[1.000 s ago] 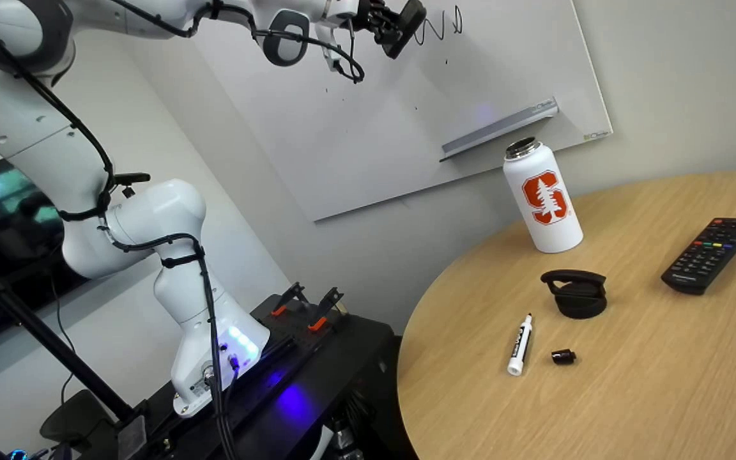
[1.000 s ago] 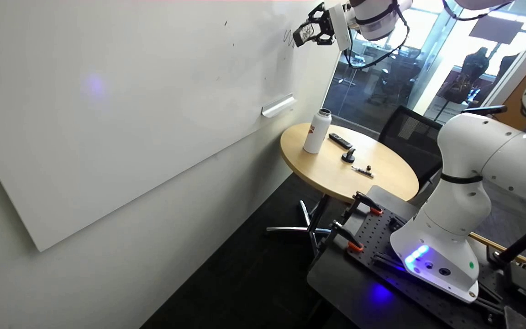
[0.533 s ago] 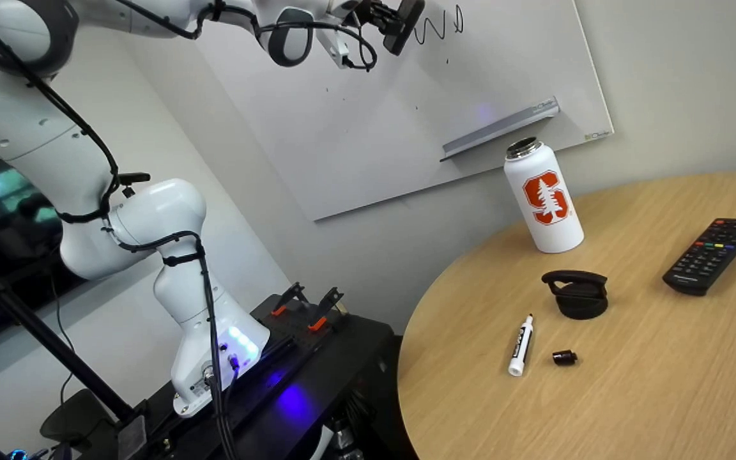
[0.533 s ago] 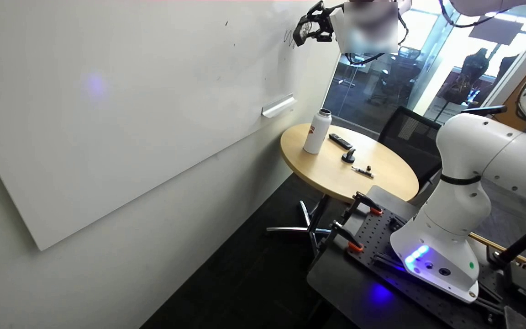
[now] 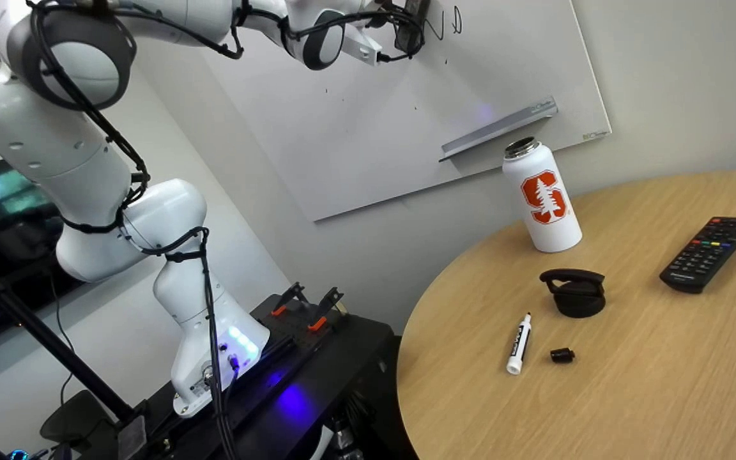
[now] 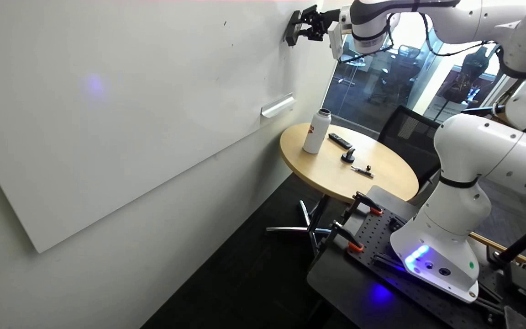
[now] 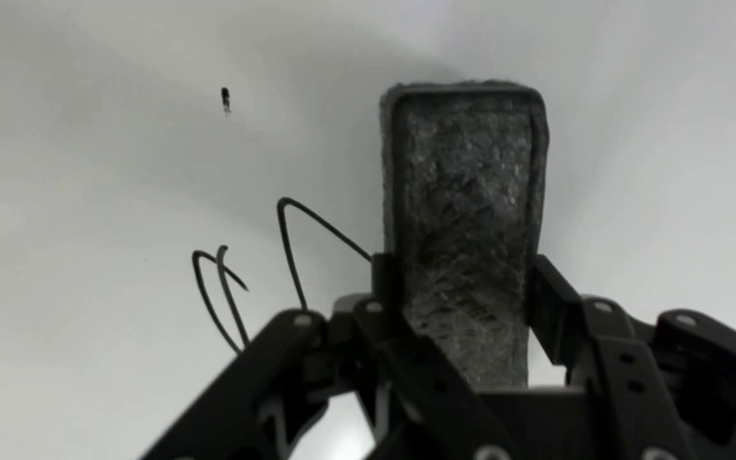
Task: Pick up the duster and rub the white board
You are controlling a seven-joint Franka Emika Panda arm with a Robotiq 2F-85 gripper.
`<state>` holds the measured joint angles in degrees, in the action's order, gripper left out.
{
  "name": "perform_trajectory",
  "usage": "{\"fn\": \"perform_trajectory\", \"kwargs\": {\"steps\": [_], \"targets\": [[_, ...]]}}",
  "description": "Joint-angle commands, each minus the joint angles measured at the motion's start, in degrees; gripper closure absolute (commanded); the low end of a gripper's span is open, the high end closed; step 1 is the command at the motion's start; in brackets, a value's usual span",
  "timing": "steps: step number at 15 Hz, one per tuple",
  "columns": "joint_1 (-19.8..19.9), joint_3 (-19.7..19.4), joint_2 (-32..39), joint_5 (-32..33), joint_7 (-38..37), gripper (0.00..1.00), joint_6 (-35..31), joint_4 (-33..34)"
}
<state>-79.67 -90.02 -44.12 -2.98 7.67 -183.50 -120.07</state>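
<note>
Smooth board [image 6: 149, 100], rough oblong duster [image 7: 467, 217]

Dark duster [image 5: 410, 35] beside the squiggle [image 5: 443, 25] on the white board [image 5: 393, 121].

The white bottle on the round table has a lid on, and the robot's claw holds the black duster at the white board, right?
Not quite: the white bottle is uncapped, its mouth open, as an exterior view shows. The rest is right: it stands on the round table, and the gripper holds the black duster at the white board.
</note>
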Motion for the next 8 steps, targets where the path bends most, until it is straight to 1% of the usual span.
{"fn": "perform_trajectory", "kwargs": {"steps": [1,2,5,6,8], "targets": [[-4.2,-0.9,-5.6,5.0,4.6,0.73,-0.2,3.8],[-0.6,0.0,-3.7,3.9,2.3,0.48,0.1,0.8],[-1.1,-0.1,-5.7,5.1,3.6,0.48,0.1,1.3],[-1.2,-0.1,-5.7,5.1,3.7,0.73,0.1,1.3],[-3.0,-2.2,-6.4,5.5,4.5,0.73,-1.6,2.3]]}}
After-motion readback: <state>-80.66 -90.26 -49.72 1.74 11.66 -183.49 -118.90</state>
